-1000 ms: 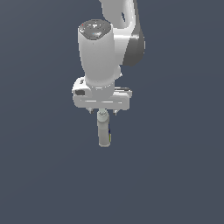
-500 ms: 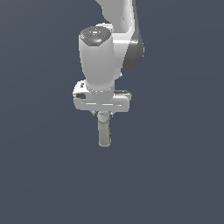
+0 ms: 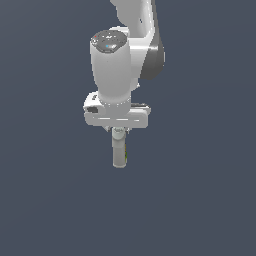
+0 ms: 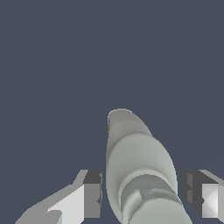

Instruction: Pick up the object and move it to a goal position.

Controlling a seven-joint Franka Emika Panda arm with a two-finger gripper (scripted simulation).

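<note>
The object, a pale grey-beige bottle (image 3: 119,151), stands upright below my gripper (image 3: 119,131) on the floor, with a thin green strip along its side. The gripper is shut on the bottle's cap end. In the wrist view the bottle (image 4: 135,162) runs away from the camera between the two fingers (image 4: 92,194), which stand close against its sides, and my gripper (image 4: 142,194) encloses its upper part. The plain grey-blue floor shows under the bottle.
Only a plain dark grey-blue background surrounds the arm in both views. The white arm link (image 3: 112,65) rises above the gripper.
The gripper still holds the bottle at nearly the same place. The arm's upper links have shifted slightly downward in the exterior view.
</note>
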